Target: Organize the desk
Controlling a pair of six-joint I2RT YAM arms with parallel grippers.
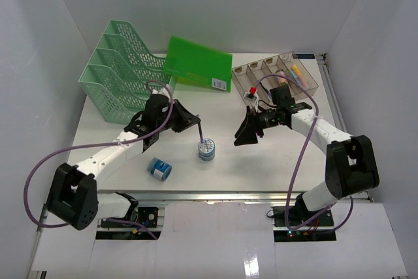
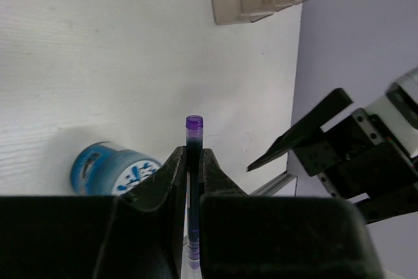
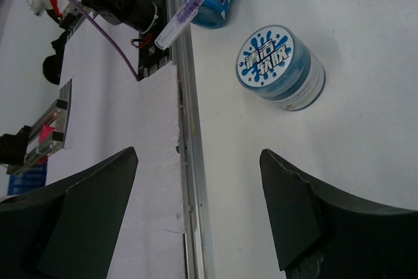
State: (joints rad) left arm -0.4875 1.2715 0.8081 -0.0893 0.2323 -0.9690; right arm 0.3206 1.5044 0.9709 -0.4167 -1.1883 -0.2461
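Two things share the space around the upright tub (image 1: 206,149) that stands near the middle of the desk (image 1: 274,161), the white top that carries it: a pen and an open claw. The left gripper (image 2: 193,161) is clamped narrow on the pen (image 2: 194,132). Its pads pinch the thin barrel, and the purple cap pokes out past the fingertips, just above and left of the tub. The right gripper (image 3: 199,158) hangs to the right of the tub with its jaws spread wide and nothing between them.

The likely trouble is the grip. It is a thin, round barrel held across a short stretch, so I judge that it can pivot or slide if the arm swings fast. A drooping tip so close above the tub can tip it over. A second tub (image 1: 159,168) lies on its side to the left of the upright one, nearer the arm bases, and a nudge may send it rolling toward the rail.

If the pen belongs in the clear tray (image 1: 312,82), far behind and right of the tub, the path crosses the right arm, and the two arms can collide unless the right one gives way.
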